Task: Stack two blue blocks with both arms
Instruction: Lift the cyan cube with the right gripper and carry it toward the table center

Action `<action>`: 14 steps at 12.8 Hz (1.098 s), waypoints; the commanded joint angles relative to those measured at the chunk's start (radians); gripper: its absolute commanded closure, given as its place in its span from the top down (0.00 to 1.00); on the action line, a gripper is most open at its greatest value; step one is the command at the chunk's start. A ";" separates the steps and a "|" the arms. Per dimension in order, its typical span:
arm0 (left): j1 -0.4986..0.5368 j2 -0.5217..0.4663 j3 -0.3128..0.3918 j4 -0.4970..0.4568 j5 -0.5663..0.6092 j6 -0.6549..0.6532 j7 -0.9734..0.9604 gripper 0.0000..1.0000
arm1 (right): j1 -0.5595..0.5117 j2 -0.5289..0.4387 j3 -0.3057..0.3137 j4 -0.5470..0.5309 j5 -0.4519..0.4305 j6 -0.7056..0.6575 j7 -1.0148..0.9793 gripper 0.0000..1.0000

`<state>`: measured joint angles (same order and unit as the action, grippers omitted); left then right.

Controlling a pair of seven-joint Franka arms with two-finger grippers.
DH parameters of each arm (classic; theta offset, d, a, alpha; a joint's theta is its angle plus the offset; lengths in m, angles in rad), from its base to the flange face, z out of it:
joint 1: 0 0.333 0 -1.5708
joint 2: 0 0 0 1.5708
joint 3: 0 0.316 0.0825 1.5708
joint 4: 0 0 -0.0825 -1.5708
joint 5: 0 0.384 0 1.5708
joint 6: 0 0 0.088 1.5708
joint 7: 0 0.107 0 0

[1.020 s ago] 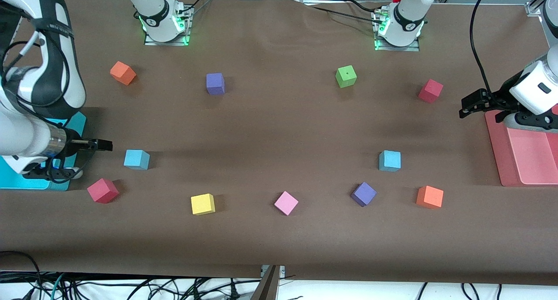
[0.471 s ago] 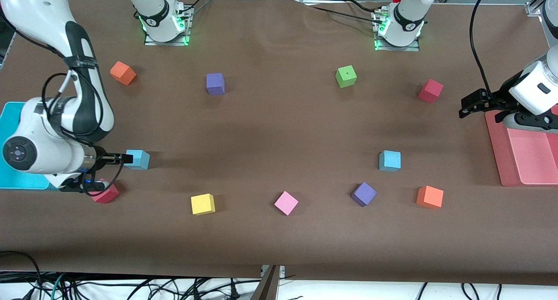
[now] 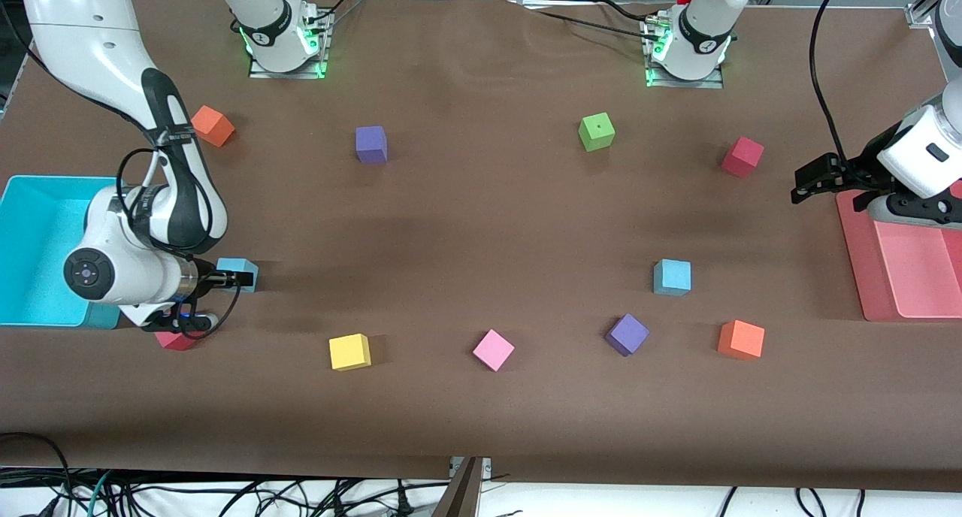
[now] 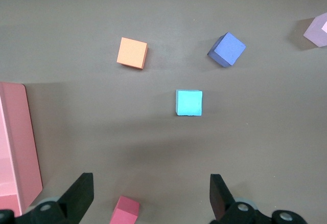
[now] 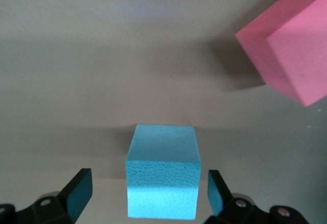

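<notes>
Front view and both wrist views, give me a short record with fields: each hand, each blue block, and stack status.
right hand: open, low over one blue block, fingers either side, not closed on it
block at right hand: on the table, beside the cyan bin
left hand: open, waiting beside the pink tray
second blue block: on the table toward the left arm's end, untouched
stack status: not started, blocks apart

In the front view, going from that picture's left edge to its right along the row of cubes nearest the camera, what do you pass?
Red cube, mostly hidden under the right arm, → yellow cube → pink cube → purple cube → orange cube.
</notes>
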<state>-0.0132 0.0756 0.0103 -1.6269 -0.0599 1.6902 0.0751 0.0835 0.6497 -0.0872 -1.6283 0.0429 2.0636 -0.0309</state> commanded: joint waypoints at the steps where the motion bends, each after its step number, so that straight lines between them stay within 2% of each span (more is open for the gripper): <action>1: -0.001 0.004 -0.003 0.013 0.008 -0.012 -0.008 1.00 | -0.002 -0.022 0.006 -0.067 0.015 0.044 0.005 1.00; 2: -0.001 0.004 -0.001 0.013 0.008 -0.012 -0.009 1.00 | -0.004 -0.022 0.006 -0.080 0.014 0.056 0.003 0.99; 3: -0.001 0.004 -0.003 0.013 0.008 -0.012 -0.008 1.00 | -0.007 -0.022 0.006 -0.094 0.014 0.070 0.002 0.87; 5: -0.001 0.004 -0.003 0.013 0.008 -0.012 -0.008 1.00 | -0.010 -0.022 0.006 -0.096 0.014 0.067 0.002 0.30; 6: -0.001 0.004 -0.003 0.013 0.008 -0.012 -0.009 1.00 | -0.007 -0.024 0.006 -0.088 0.014 0.062 0.003 0.17; 7: -0.001 0.004 -0.003 0.013 0.008 -0.012 -0.008 1.00 | -0.001 -0.028 0.007 -0.075 0.011 0.061 0.006 0.12; 10: -0.001 0.004 -0.003 0.013 0.008 -0.012 -0.008 1.00 | 0.050 -0.048 0.050 0.026 0.014 -0.043 0.020 0.12; 12: -0.001 0.004 -0.003 0.013 0.008 -0.014 -0.008 1.00 | 0.140 -0.053 0.095 0.105 0.012 -0.114 0.180 0.12; 14: -0.001 0.004 -0.003 0.013 0.008 -0.012 -0.008 1.00 | 0.264 -0.042 0.104 0.163 0.011 -0.126 0.308 0.12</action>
<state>-0.0134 0.0757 0.0100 -1.6270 -0.0599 1.6901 0.0751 0.2442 0.6005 0.0180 -1.5173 0.0494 1.9683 0.1755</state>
